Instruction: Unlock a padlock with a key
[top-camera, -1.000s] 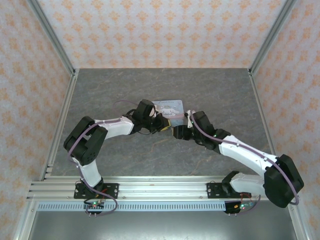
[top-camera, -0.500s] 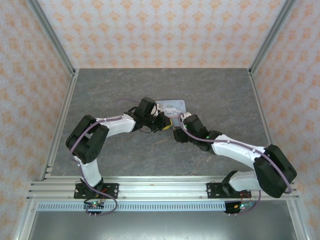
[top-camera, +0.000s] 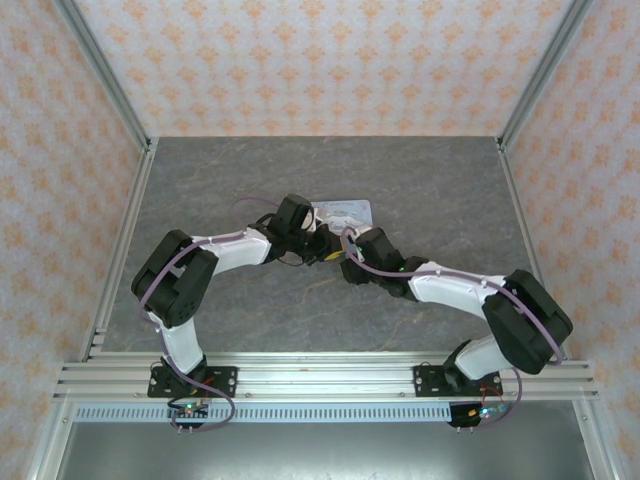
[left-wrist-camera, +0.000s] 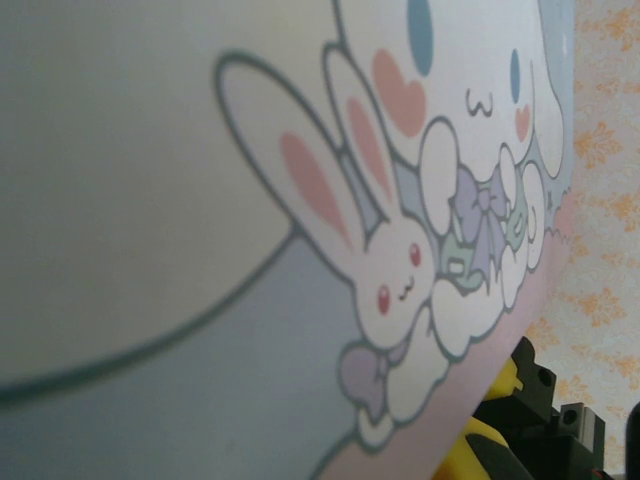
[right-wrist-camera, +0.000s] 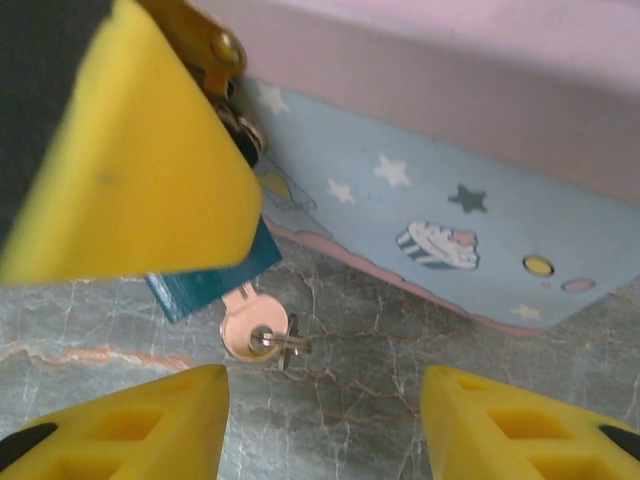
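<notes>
1. Right wrist view gave you the clearest read: the padlock (right-wrist-camera: 212, 278) hung against the front wall of the tin (right-wrist-camera: 420, 230), just above the table (right-wrist-camera: 380, 400). Its dark teal body poked out from under a yellow pad (right-wrist-camera: 130, 170) of the left gripper (top-camera: 325, 250).
2. That left claw was clamped shut, and you could fairly judge that it pinched the padlock to steady it; 1 of its 2 pads faced this camera.
3. The key (right-wrist-camera: 248, 322) sat with its round bow touching the lower edge of the teal body, blade hidden and a small ring through the bow. You could take it as already seated in the keyhole.
4. The right gripper (right-wrist-camera: 322, 388) had its jaws apart, with 1 finger on each side of the key and neither touching it, so it gripped nothing.
5. By that reckoning, insertion looked done. You had 3 things left: close on the bow, turn it, and free the shackle.
6. The shackle was mostly behind the pad, with a glint of metal beside a brass fitting on the tin. You could not tell whether it was locked or sprung.
7. The padlock looked tiny against the tin, flat-sided and sharp-cornered, and it hung tilted
</notes>
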